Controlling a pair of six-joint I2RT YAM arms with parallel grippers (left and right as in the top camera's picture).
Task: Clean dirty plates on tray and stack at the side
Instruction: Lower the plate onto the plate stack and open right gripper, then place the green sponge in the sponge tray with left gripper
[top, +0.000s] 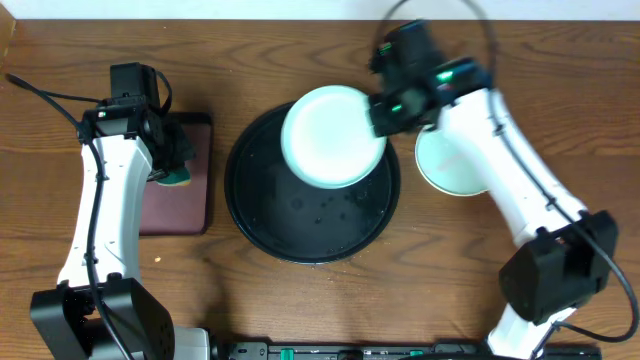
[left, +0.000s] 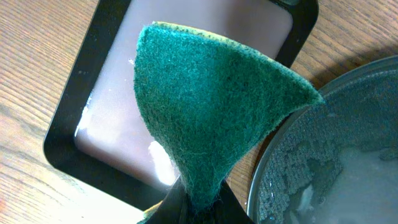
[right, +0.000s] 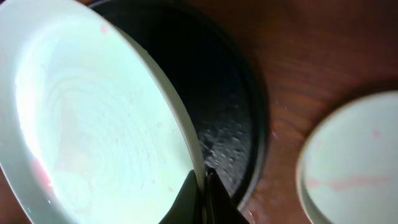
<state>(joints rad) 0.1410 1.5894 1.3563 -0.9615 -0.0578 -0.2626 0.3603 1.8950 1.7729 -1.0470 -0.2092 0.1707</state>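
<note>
Progress, as I read it from the three views: the right gripper (top: 384, 108) is clamped on the rim of a mint plate (top: 330, 135), its two fingers drawn to a narrow pinch on either face of the edge. It holds the plate tilted above the far half of the black tray (top: 300, 235). The plate's face shows wet circular streaks and only faint pink traces near its edge, so I judge it largely wiped, though not certainly clean. The tray under it carries no other plate; its floor is bare apart from water drops. A second pale plate (top: 445, 168) lies on the table just beside the tray's right rim, partly under the right arm, and a faint pink mark shows on its face in the right wrist view. Whether it is one plate or two stacked I cannot tell, and I see no third plate elsewhere. The left gripper (top: 170, 160) is closed on a green scouring sponge (left: 205, 106), pinching it at its lower end, and hangs over the maroon tray (left: 118, 124), well apart from the held plate. My judgement is that the task is past its middle, with no plate lying on the tray. What is left is to set the held plate on the side plate, after any last wipe the pink traces call for.
</note>
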